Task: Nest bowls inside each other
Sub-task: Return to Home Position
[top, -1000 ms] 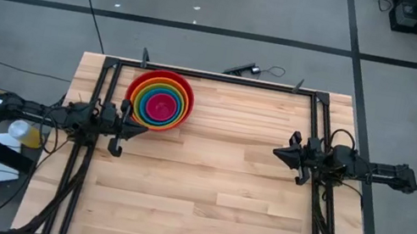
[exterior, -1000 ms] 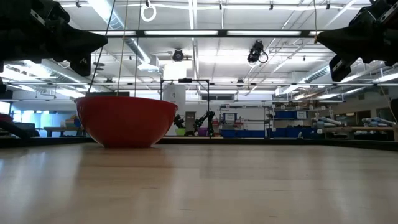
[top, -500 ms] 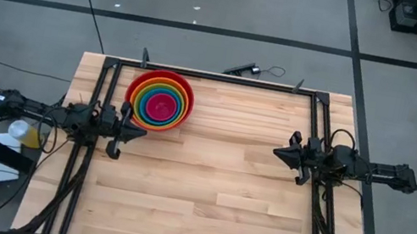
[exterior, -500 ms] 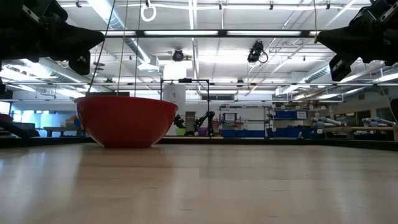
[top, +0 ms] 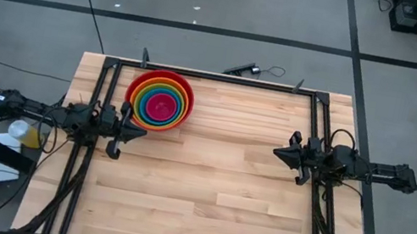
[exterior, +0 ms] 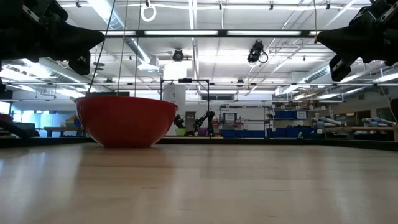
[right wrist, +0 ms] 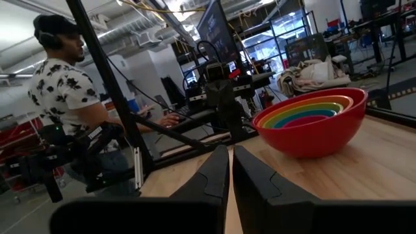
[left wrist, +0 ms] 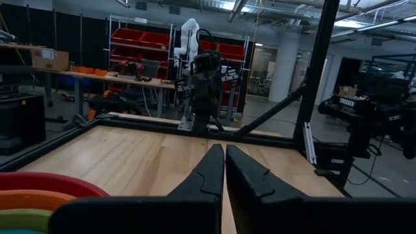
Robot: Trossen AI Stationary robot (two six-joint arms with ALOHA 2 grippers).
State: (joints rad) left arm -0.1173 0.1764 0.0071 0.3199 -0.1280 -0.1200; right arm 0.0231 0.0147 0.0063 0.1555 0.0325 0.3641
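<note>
The bowls stand nested in one stack near the table's far left: red outermost, then orange, green and blue, with pink in the middle. The red bowl rests by its base on the wood; the stack also shows in the right wrist view, and its rims show in the left wrist view. My left gripper hovers shut just near of the stack, pointing level toward the table's right. My right gripper hovers shut at the right side, pointing left. Neither touches a bowl.
A black metal frame runs along the table's far edge and both sides. Bare wood spreads over the middle and near half. A person stands beyond the table's left side, behind the left arm.
</note>
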